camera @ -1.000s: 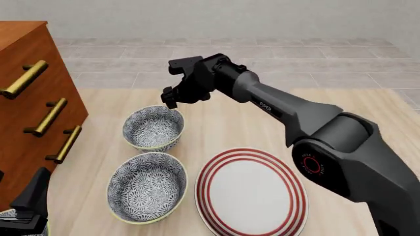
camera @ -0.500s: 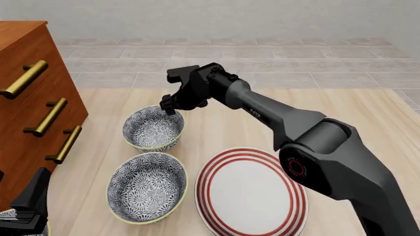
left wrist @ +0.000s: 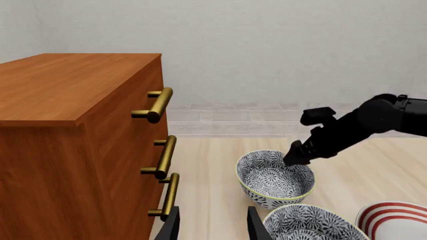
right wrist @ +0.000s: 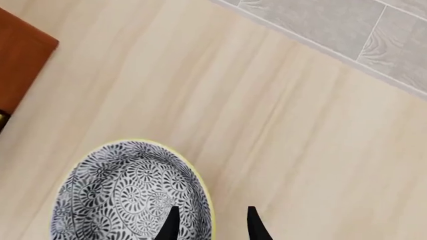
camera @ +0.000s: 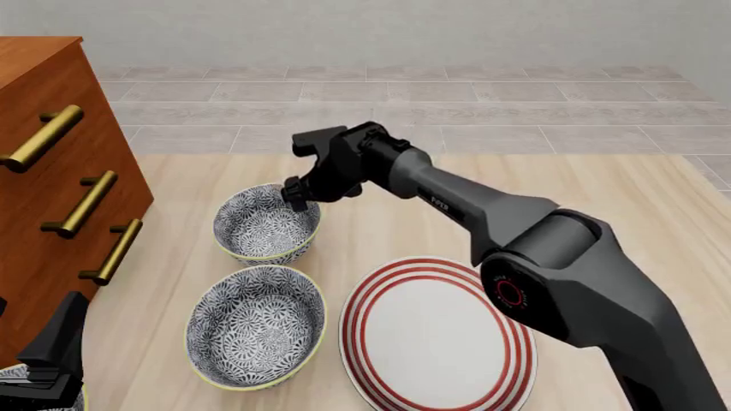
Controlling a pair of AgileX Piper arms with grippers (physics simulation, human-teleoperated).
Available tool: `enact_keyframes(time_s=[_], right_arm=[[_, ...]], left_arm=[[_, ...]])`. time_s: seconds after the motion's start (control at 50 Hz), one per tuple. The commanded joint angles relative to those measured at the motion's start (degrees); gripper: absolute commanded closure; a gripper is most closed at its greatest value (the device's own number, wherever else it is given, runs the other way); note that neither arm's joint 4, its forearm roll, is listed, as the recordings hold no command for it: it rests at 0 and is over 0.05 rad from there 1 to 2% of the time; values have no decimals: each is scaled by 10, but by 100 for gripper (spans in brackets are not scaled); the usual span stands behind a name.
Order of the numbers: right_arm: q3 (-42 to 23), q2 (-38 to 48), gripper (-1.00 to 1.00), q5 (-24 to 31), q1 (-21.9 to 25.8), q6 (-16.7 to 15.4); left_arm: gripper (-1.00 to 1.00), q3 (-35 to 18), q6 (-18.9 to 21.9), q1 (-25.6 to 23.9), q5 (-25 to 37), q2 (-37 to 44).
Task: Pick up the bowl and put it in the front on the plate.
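Note:
Two look-alike floral bowls stand left of the plate (camera: 440, 342), which is white with red rings. The far bowl (camera: 265, 224) has my right gripper (camera: 296, 196) down at its far right rim. In the right wrist view the right gripper (right wrist: 210, 224) is open, one finger inside that bowl (right wrist: 127, 192) and one outside, straddling the rim. The near bowl (camera: 256, 325) sits untouched in front of it. My left gripper (left wrist: 212, 227) is open and holds nothing, low at the front left, well short of both bowls.
A wooden dresser (camera: 46, 171) with brass handles stands along the left side, close to the bowls. Its handles (left wrist: 162, 155) jut out toward the far bowl (left wrist: 273, 180). Tiled floor lies beyond the table's far edge.
The right gripper has come down and slightly forward, from above the far bowl's rim to straddling it. Bowls, plate and left arm have not moved.

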Motion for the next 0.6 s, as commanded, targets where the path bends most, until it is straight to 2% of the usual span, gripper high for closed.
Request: enact_keyframes(time_s=[0.02,0.6], right_arm=[[10,2,-100,-6,2,0],[22,4,-100,-12,6,-3]], left_arm=[[-100,0,0,0,0,0],[-100,0,0,0,0,0]])
